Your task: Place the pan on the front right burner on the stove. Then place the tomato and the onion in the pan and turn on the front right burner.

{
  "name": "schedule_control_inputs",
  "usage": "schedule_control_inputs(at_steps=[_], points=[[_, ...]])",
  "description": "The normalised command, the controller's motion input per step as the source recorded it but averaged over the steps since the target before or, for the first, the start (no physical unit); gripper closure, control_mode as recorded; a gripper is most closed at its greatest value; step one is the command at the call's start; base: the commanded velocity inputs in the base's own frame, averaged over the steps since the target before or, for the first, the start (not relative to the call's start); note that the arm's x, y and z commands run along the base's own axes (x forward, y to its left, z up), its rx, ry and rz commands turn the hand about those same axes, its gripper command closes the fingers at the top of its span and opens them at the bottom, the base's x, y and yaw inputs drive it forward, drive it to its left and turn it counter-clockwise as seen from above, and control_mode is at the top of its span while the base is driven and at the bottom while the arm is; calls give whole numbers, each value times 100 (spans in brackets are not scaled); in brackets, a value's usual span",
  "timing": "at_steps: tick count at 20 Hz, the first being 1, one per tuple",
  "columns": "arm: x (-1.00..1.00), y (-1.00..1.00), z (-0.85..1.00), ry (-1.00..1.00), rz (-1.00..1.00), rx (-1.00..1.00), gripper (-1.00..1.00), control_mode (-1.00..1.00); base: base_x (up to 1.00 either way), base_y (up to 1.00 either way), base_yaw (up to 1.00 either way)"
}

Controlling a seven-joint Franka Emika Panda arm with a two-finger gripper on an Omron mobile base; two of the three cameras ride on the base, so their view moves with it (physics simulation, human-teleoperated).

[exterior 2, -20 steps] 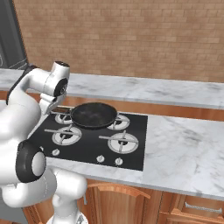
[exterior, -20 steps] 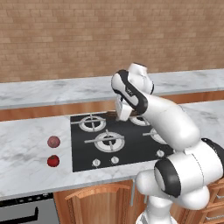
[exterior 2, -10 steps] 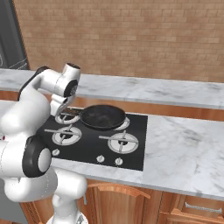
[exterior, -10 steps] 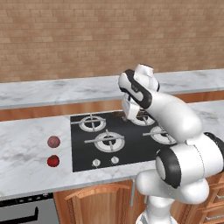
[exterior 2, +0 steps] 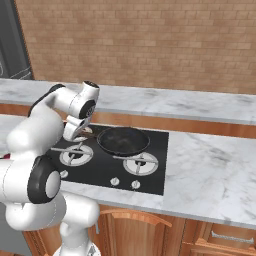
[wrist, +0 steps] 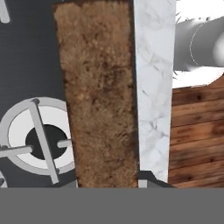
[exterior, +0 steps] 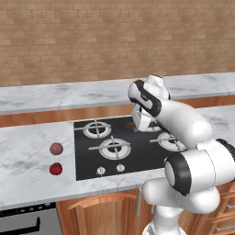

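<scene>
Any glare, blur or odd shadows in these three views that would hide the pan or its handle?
Right base view: flat even light, pan sharp, faint sheen inside. Left base view: crisp, no glare, but the arm covers the pan. Hand view: the handle sits so close its brown texture looks coarse and grainy; burner beside it is clean-edged.

Arm is reaching forward, elbow bent, wrist pointing down; gripper point(exterior 2: 76, 134) is clamping the pan's handle point(wrist: 98, 92) at 9 o'clock.

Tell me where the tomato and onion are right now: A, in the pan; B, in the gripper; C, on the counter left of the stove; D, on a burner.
C: the tomato and onion sit on the marble counter left of the stove.
</scene>
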Motion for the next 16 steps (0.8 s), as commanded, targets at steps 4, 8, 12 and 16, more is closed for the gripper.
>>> schedule_control_inputs(at_steps=[4, 8, 12, 16], points=[[6, -16, -23, 0, 0, 0, 100, -100, 0, 0, 0], [11, -13, -23, 0, 0, 0, 100, -100, 0, 0, 0], [24, -8, -30, 0, 0, 0, 100, -100, 0, 0, 0], [28, -10, -28, 0, 0, 0, 100, -100, 0, 0, 0]])
